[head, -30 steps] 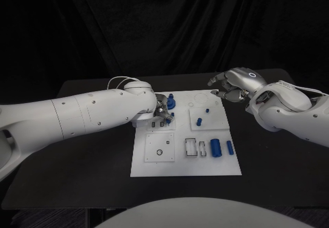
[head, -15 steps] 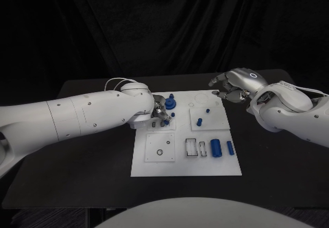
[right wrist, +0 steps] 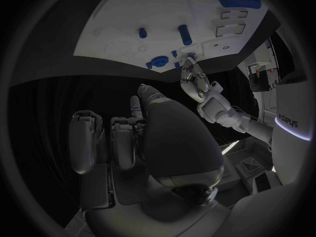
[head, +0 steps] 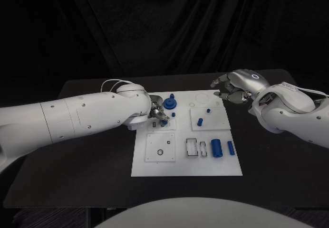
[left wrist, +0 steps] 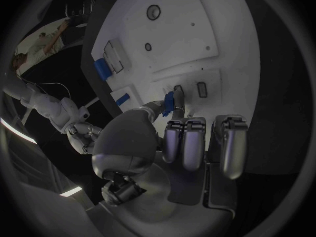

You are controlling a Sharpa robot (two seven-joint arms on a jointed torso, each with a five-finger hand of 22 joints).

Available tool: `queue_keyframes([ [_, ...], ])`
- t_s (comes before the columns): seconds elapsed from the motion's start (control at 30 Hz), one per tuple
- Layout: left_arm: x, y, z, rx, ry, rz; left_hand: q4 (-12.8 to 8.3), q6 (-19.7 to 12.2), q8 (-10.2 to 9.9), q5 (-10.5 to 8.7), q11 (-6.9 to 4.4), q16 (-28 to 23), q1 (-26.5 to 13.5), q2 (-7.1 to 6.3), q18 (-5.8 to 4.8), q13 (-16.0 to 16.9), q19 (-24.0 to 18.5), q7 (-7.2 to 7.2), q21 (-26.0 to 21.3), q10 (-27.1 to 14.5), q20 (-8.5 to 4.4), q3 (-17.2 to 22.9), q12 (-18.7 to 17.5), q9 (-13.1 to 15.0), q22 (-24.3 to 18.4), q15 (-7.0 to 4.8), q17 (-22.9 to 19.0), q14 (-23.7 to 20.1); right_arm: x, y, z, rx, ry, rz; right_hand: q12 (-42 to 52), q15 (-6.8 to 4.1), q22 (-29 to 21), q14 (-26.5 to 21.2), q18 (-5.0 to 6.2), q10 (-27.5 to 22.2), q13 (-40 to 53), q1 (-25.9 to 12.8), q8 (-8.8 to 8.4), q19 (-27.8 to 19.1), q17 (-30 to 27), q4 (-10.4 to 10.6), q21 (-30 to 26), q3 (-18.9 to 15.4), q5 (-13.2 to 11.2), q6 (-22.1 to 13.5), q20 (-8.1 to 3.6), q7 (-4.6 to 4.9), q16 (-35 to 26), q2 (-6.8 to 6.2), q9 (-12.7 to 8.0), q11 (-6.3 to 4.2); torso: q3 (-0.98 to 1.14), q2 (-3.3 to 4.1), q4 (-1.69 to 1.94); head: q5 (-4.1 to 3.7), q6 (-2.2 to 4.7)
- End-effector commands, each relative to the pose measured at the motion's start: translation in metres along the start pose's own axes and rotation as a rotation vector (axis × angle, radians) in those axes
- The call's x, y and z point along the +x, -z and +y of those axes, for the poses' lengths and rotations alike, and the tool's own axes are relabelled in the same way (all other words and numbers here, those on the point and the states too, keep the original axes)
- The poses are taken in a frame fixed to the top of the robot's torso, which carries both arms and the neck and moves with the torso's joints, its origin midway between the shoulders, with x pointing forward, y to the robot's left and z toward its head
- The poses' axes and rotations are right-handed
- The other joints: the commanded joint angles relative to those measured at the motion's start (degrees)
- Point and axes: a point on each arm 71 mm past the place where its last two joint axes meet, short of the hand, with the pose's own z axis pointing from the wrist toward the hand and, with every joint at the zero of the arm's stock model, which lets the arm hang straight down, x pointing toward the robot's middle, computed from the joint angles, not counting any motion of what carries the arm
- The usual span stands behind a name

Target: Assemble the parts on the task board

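Head view: left hand [head: 159, 110] pinches blue part [head: 164, 122] over task board [head: 186, 161].

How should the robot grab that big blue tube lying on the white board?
Probably around its middle, coming straight down from above. The big blue tube lies flat on the task board, long and round, so fingers would best close across its narrow width, minding the thinner blue piece beside it.

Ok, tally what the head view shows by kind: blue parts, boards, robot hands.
blue parts: 8, one of them pinched by the left hand
task board: 1
hands: 2, the left hand and the right hand
Total: 11
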Motion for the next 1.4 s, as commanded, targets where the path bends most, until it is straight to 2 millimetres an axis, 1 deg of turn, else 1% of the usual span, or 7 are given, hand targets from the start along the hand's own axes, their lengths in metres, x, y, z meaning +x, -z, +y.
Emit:
queue_keyframes([
  [0.03, 0.002, 0.0, 0.001, -0.003, 0.009, -0.005, 0.02, 0.39, -0.27, 0.22, -0.52, 0.15, -0.55, -0.14, -0.08, 15.07, 1.91, 0.04, -0.27, 5.97, -0.4, 0.51, 0.2, 0.17, 9.38, -0.33, 15.08, 6.03, 0.002, 0.001, -0.002, 0.022, 0.003, 0.012, -0.38, -0.31, 12.57, 5.87, 0.54, 5.44, 14.6, -0.15, -0.09, 1.83, 14.69, 0.14, -0.34, 0.19, 0.3, 0.4, -0.31, 0.2, -0.39, -0.37, -0.1, -0.1, -0.06, 0.03, 0.1, 0.23, -0.01],
  [0.83, 0.01, 0.001, 0.012, -0.01, 0.032, -0.003, 0.07, 0.02, -1.75, -1.05, -0.29, 0.15, -2.21, -0.6, 0.04, 15.07, 1.61, 0.35, -0.61, 5.97, -0.32, 2.33, 0.2, 0.27, 8.98, -0.18, 15.08, 6.03, 0.003, 0.003, -0.004, 0.03, 0.003, 0.019, -0.86, -0.29, 12.47, 5.8, 0.6, 4.89, 14.17, -0.11, -0.17, 1.69, 14.53, 0.17, -0.61, 0.27, 0.35, 0.38, -0.3, 0.21, -0.61, -0.44, -0.18, -0.09, 0.07, 0.07, -0.06, 0.84, -0.01],
  [0.9, 0.011, 0.001, 0.012, -0.006, 0.034, -0.002, 0.26, 0.2, -2.29, -2.87, -0.17, 0.15, -2.97, -0.67, 0.07, 15.07, 1.52, 0.46, -0.72, 5.97, -0.21, 2.64, 0.2, 0.22, 8.88, -0.06, 15.08, 6.03, 0.003, 0.003, -0.004, 0.031, 0.004, 0.02, -0.86, -0.29, 12.47, 5.8, 0.6, 4.89, 14.17, -0.11, -0.17, 1.69, 14.53, 0.17, -0.61, 0.27, 0.35, 0.38, -0.3, 0.21, -0.61, -0.44, -0.18, -0.09, 0.07, 0.09, -0.1, 0.89, -0.01],
  [1.0, 0.014, 0.0, 0.011, 0.004, 0.04, -0.003, 1.25, 0.63, -3.37, -7.81, 0.04, 0.15, -4.63, -0.62, 0.11, 15.07, 1.43, 0.68, -0.86, 5.97, -0.01, 2.39, 0.2, -0.03, 8.79, 0.15, 15.08, 6.03, 0.004, 0.003, -0.004, 0.032, 0.004, 0.022, -0.95, -0.29, 12.47, 5.79, 0.61, 4.79, 14.09, -0.11, -0.2, 1.68, 14.5, 0.18, -0.63, 0.3, 0.36, 0.37, -0.3, 0.21, -0.66, -0.46, -0.2, -0.09, 0.03, 0.1, -0.11, 0.88, -0.01],
  [1.1, 0.015, -0.001, 0.011, 0.02, 0.049, -0.012, 2.37, 0.92, -4.1, -10.44, 0.23, 0.15, -5.83, -0.51, 0.14, 15.07, 1.36, 0.87, -0.96, 5.97, 0.13, 1.59, 0.2, -0.31, 8.74, 0.31, 15.08, 6.03, 0.004, 0.003, -0.004, 0.033, 0.004, 0.024, -1.0, -0.28, 12.46, 5.78, 0.61, 4.74, 14.04, -0.12, -0.2, 1.67, 14.48, 0.2, -0.65, 0.31, 0.36, 0.38, -0.3, 0.22, -0.67, -0.46, -0.21, -0.08, -0.01, 0.13, -0.15, 0.97, -0.01],
  [1.27, 0.016, -0.002, 0.01, 0.043, 0.067, -0.034, 2.38, 1.12, -4.33, -10.09, 0.2, 0.15, -5.64, -0.34, 0.13, 15.07, 1.39, 0.82, -0.95, 5.97, 0.16, 1.6, 0.2, -0.35, 8.79, 0.31, 15.08, 6.03, 0.004, 0.003, -0.005, 0.035, 0.005, 0.026, -1.05, -0.28, 12.45, 5.78, 0.62, 4.68, 14.0, -0.13, -0.21, 1.67, 14.47, 0.21, -0.67, 0.31, 0.36, 0.38, -0.29, 0.22, -0.68, -0.47, -0.21, -0.08, -0.01, 0.12, -0.25, 1.12, -0.01],
  [1.4, 0.016, -0.003, 0.012, 0.047, 0.074, -0.042, 2.97, 1.22, -4.85, -11.22, 0.3, 0.15, -6.09, -0.39, 0.15, 15.07, 1.33, 0.95, -1.03, 5.97, 0.23, 1.04, 0.2, -0.52, 8.74, 0.37, 15.08, 6.03, 0.004, 0.003, -0.005, 0.037, 0.005, 0.029, -1.05, -0.28, 12.45, 5.78, 0.62, 4.68, 14.0, -0.13, -0.21, 1.67, 14.47, 0.21, -0.67, 0.31, 0.36, 0.38, -0.29, 0.22, -0.68, -0.47, -0.21, -0.08, -0.08, 0.15, -0.23, 1.17, -0.01],
])
